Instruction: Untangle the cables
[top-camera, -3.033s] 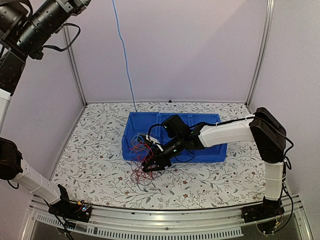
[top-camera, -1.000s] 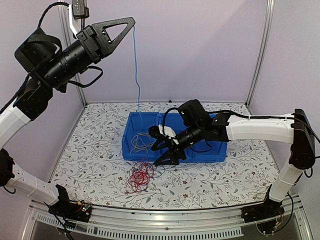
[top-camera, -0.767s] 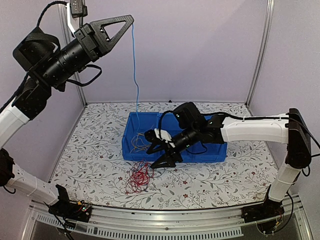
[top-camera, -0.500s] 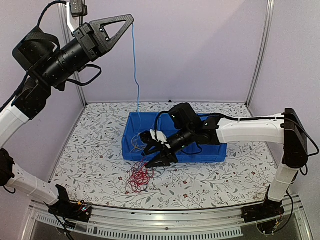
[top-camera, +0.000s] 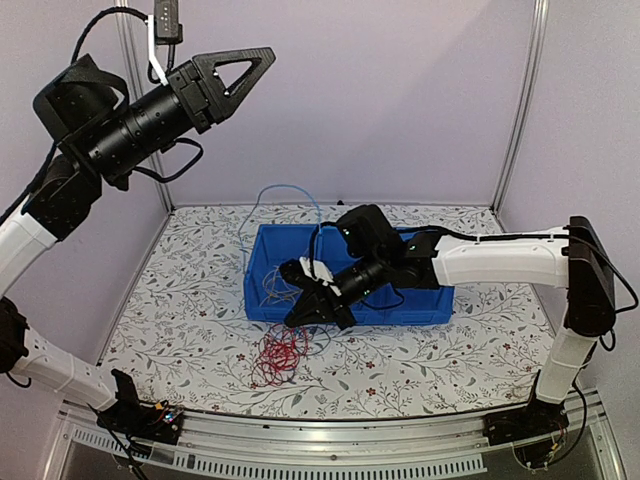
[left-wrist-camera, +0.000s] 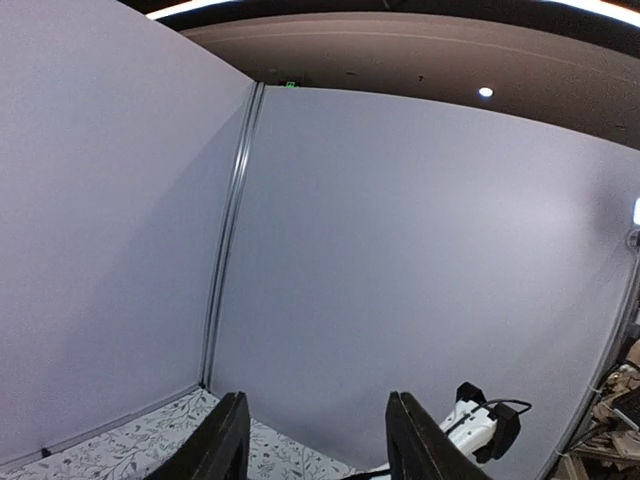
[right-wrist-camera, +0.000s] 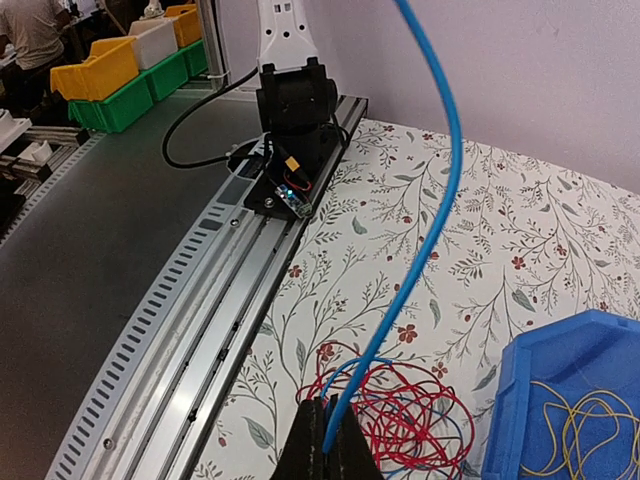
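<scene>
A red tangle of cables (top-camera: 283, 350) lies on the table in front of the blue bin (top-camera: 420, 300). Yellow-tan cables (top-camera: 272, 287) sit in the bin's left end. A blue cable (top-camera: 283, 188) arcs slack above the bin's back left corner. My right gripper (top-camera: 297, 319) is low at the bin's front left, over the red tangle (right-wrist-camera: 420, 415). In the right wrist view it (right-wrist-camera: 330, 455) is shut on the blue cable (right-wrist-camera: 435, 200). My left gripper (top-camera: 262, 58) is raised high at the left, open and holding nothing (left-wrist-camera: 318, 440).
The left arm's base (right-wrist-camera: 293, 105) and the slotted metal rail (right-wrist-camera: 215, 300) run along the table's near edge. White enclosure walls stand at the left, back and right. The bin's corner (right-wrist-camera: 565, 350) with yellow cables (right-wrist-camera: 580, 420) lies behind the red tangle.
My left gripper opened and let go of the blue cable, which dropped from a taut vertical line into a slack arc. My right gripper closed on it above the red tangle.
</scene>
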